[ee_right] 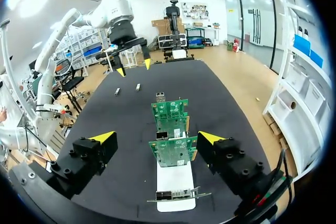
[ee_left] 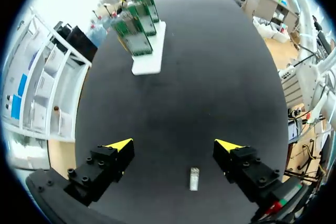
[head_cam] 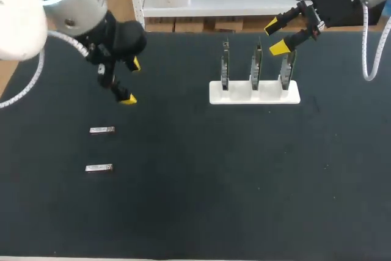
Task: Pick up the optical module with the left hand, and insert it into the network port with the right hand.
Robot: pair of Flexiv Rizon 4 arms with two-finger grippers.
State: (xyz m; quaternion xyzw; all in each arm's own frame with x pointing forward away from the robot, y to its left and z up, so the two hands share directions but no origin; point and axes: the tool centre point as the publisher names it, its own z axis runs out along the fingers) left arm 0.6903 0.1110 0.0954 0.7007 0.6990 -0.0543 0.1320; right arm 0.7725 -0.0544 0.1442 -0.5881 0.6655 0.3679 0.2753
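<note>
Optical module (head_cam: 102,129): slim metal bar, flat on the desk (head_cam: 195,212), left of frame centre. Second module (head_cam: 99,167) lies just below it, apart.
Handling, judged: light, rigid, smooth-sided and liable to slip. Grip across the long narrow flanks near mid-length, leaving the plug end free.
Left claw (head_cam: 131,81): fingers spread wide, holding nothing, up and right of the upper module.
Right claw (head_cam: 276,36): spread wide, empty, upper right, by the rightmost of three circuit boards (head_cam: 257,65) upright in a white stand (head_cam: 255,96).
Network port (ee_right: 162,136): small metal cage at a board's edge.
</note>
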